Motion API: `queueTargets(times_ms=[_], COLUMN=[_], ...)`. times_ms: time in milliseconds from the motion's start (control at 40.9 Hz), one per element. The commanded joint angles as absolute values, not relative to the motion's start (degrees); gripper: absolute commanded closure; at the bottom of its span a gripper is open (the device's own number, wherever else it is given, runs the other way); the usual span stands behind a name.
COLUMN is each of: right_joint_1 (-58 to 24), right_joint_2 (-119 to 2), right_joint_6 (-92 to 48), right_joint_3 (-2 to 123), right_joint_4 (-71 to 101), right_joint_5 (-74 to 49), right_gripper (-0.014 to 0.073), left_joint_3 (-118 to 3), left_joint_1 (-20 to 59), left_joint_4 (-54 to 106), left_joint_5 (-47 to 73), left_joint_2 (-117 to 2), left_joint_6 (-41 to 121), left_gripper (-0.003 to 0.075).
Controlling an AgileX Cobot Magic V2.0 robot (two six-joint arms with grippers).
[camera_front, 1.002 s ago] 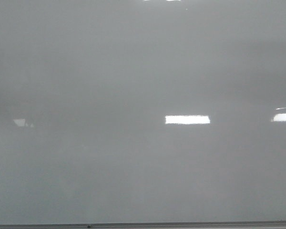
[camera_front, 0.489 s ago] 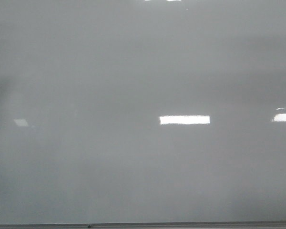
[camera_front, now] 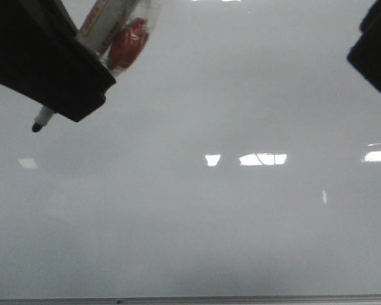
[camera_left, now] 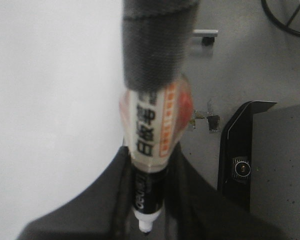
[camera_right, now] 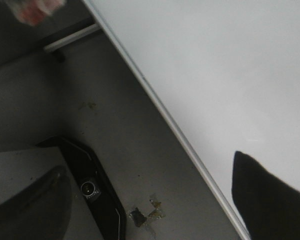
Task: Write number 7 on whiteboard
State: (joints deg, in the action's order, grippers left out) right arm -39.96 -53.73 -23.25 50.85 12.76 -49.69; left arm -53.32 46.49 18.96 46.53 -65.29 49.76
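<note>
Front view shows the left pincer (camera_front: 57, 95) clamped on a marker (camera_front: 95, 47) over the blank whiteboard (camera_front: 197, 222); right pincer (camera_front: 374, 54) state unclear; no 7 drawn, so press the tip down lightly.

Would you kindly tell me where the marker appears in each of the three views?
Front view: the marker is at upper left, held by the left gripper, its black tip over the whiteboard.
Left wrist view: centre, its tip pointing down.
Right wrist view: only a blurred red-and-white patch, probably the marker.
Shared landmark: the whiteboard's grey edge strip.
</note>
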Motion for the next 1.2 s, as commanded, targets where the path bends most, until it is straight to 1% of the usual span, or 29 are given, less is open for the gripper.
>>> queueTargets(times_ms=[0, 73, 171, 367, 440, 587, 733, 758, 807, 856, 954, 1051, 1100, 1174], right_joint_1=[-45.2, -49.32, -51.92, -51.99, -51.99, -51.99, -51.99, -51.99, -51.99, -51.99, -51.99, -51.99, -51.99, -51.75], right_joint_2=[-56.74, -59.29, -62.49, -66.22, -66.85, -68.2, -68.5, -68.5, -68.5, -68.57, -68.59, -68.59, -68.59, -68.59], right_joint_6=[-24.44, -25.48, -27.88, -31.71, -31.94, -31.94, -31.94, -31.94, -31.94, -31.94, -31.94, -31.94, -31.94, -31.94], right_joint_3=[56.73, 60.1, 64.1, 68.0, 68.16, 68.21, 68.28, 68.28, 68.28, 68.28, 68.28, 68.28, 68.28, 68.28], right_joint_4=[14.15, 14.81, 17.96, 24.15, 24.44, 24.44, 24.44, 24.44, 24.44, 24.49, 24.64, 24.97, 24.96, 24.96], right_joint_5=[-48.88, -49.02, -49.41, -50.55, -50.14, -49.77, -48.84, -48.76, -48.64, -48.57, -48.55, -48.55, -48.47, -48.11], right_gripper=[-0.0069, -0.0069, -0.0069, -0.0065, -0.0034, 0.0074, 0.0163, 0.0189, 0.0257, 0.0356, 0.051, 0.0635, 0.0667, 0.0662], left_joint_3=[-55.46, -55.46, -55.46, -55.46, -55.46, -55.46, -55.46, -55.46, -55.46, -55.46, -55.46, -55.46, -55.46, -55.46], left_joint_1=[48.63, 48.77, 48.77, 48.77, 48.77, 48.77, 48.77, 48.77, 48.77, 48.77, 48.77, 48.77, 48.77, 48.77], left_joint_4=[19.25, 19.25, 19.46, 19.46, 19.46, 19.46, 19.59, 19.59, 19.59, 19.59, 19.59, 20.26, 20.38, 20.63], left_joint_5=[44.46, 44.46, 44.1, 43.62, 43.21, 43.2, 43.2, 43.2, 43.2, 43.2, 42.85, 42.13, 41.95, 42.64], left_joint_2=[-63.86, -63.86, -63.86, -63.86, -63.86, -63.86, -63.73, -63.73, -63.63, -63.41, -63.16, -62.75, -62.49, -61.96], left_joint_6=[49.88, 49.88, 49.88, 49.88, 49.88, 49.88, 49.88, 49.88, 49.88, 49.88, 49.88, 49.6, 49.02, 48.93], left_gripper=[0.0741, 0.0741, 0.0741, 0.0741, 0.0741, 0.0741, 0.0741, 0.0741, 0.0741, 0.0741, 0.0741, 0.0741, 0.074, 0.0736])
